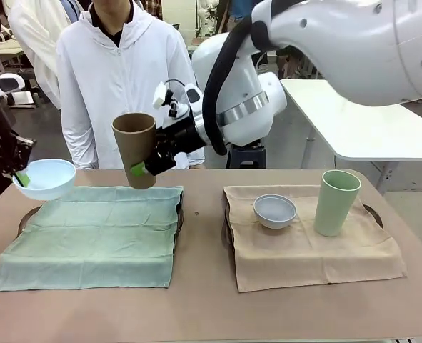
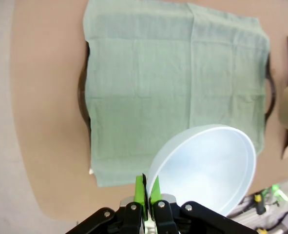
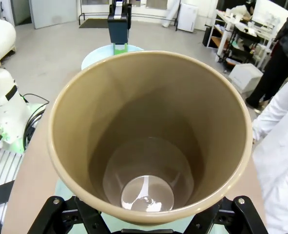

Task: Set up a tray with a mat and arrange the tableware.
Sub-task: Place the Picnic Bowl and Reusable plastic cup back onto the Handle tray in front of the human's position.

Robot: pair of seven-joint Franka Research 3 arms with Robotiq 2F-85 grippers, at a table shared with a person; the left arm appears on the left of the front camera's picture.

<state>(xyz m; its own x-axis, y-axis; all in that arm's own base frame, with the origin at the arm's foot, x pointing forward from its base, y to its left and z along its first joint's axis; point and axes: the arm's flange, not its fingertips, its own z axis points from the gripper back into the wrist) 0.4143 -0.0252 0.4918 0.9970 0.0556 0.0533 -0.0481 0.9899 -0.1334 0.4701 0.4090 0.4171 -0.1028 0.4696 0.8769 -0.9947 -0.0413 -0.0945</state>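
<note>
Left pincer [image 2: 147,191] pinching light blue bowl [image 1: 46,178] rim, above green mat [image 1: 96,232] left corner | right pincer [image 1: 143,166] gripping tan cup [image 1: 135,148] above mat's far edge | risk: thin rim grip letting bowl slip; cup tipping on wrinkled cloth

The light blue bowl [image 1: 45,178] hangs in the air over the far left corner of the green mat [image 1: 93,236], which is draped over a dark tray [image 1: 179,218] on the left, and the tan-brown cup [image 1: 135,148] is held up, tilted a little, above that mat's far right edge with its mouth upward. On the right a beige mat [image 1: 307,246] covers a second tray [image 1: 372,211]; the greyish white bowl [image 1: 275,211] sits upright near its far middle, and the pale green cup [image 1: 336,202] stands upright just right of it.
</note>
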